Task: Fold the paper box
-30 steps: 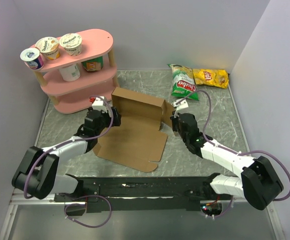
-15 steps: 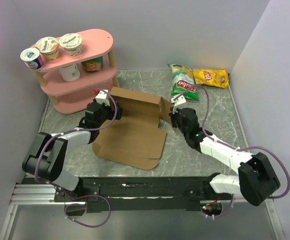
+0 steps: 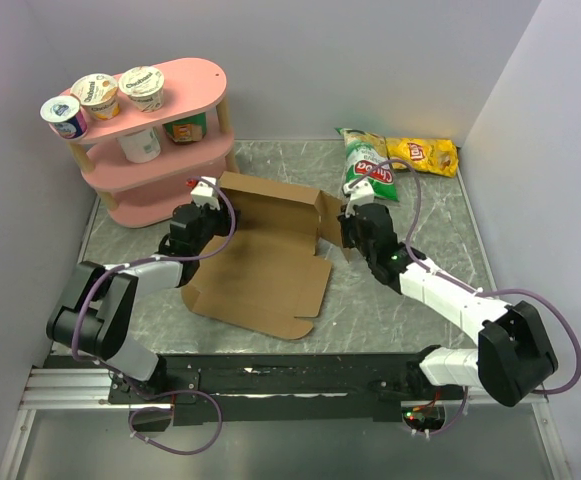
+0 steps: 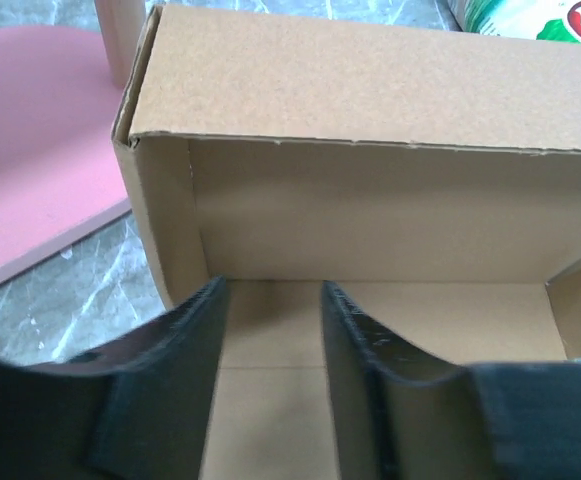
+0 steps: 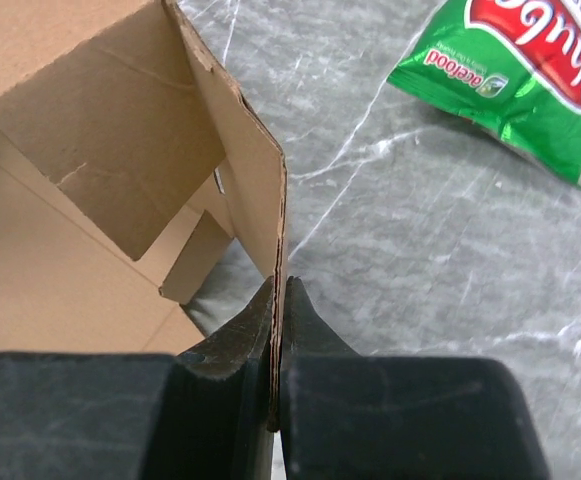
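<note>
We see the brown paper box [image 3: 270,262] lying half folded in the middle of the desk [image 3: 440,240], with our right pincer [image 5: 278,292] squeezed tight on its standing right wall and our left pincer [image 4: 270,300] open, fingers apart, by its left wall.

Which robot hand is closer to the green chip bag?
Right. The right gripper pinches a side flap of the paper box, close by the green chip bag. The left gripper is open at the box's other end, farther away.
</note>
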You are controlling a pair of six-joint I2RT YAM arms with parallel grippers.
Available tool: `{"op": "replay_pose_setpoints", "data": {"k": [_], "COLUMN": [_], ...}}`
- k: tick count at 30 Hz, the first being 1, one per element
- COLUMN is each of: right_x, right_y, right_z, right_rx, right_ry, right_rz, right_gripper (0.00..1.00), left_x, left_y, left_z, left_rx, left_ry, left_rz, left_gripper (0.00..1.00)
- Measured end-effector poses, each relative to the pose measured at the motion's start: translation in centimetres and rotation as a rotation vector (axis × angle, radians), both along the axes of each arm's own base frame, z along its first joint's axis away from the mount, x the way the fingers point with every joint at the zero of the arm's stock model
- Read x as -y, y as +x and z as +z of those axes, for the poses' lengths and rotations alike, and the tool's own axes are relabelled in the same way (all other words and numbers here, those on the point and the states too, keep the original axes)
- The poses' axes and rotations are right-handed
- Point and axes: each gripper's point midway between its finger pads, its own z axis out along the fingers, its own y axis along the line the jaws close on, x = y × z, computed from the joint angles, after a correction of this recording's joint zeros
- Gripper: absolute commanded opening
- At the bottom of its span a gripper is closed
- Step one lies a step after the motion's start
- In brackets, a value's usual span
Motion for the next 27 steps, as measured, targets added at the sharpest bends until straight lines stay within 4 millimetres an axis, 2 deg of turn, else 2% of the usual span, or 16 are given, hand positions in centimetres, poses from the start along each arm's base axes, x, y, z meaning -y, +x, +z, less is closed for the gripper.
{"op": "replay_pose_setpoints", "data": {"k": [2,6,11,15,19,20,22,23,27], "right_x": [-0.1,-0.3,-1.0,-1.5,-1.2,-1.1,-1.1,-1.1,-1.0], "right_y": [-0.1,-0.4,-0.5,-0.6,-0.2,0.0,0.3,0.4,0.5], "right_z": [0.2,0.4,0.1,-0.5,-1.0,-0.9,-0.8,-0.7,-0.8], "right_rx": [-0.027,-0.083,-0.132,-0.142,-0.135,-0.125,-0.1,-0.087,-0.039], "right_ry": [0.022,0.056,0.057,0.045,0.018,0.011,-0.005,-0.015,-0.058], "right_rz": [-0.018,-0.057,-0.109,-0.135,-0.162,-0.163,-0.154,-0.145,-0.094], "right_gripper": [0.03,0.05,0.04,0.02,0.01,0.01,0.01,0.01,0.0], "left_x": [0.0,0.1,0.4,1.3,1.6,1.4,0.7,0.3,-0.9], "left_y": [0.1,0.2,-0.1,-1.0,-2.2,-2.5,-3.1,-3.4,-4.8], "left_z": [0.1,0.0,0.0,-0.8,-1.6,-1.6,-0.9,-0.3,2.6], "left_rx": [0.007,0.008,0.012,-0.009,-0.042,-0.051,-0.06,-0.052,-0.004], "left_ry": [-0.002,-0.003,-0.005,-0.011,-0.024,-0.032,-0.053,-0.07,-0.142], "left_rz": [0.0,0.0,-0.007,-0.026,-0.025,-0.013,0.022,0.041,0.094], "left_gripper": [0.4,0.39,0.4,0.43,0.87,0.91,1.0,0.96,0.96]}}
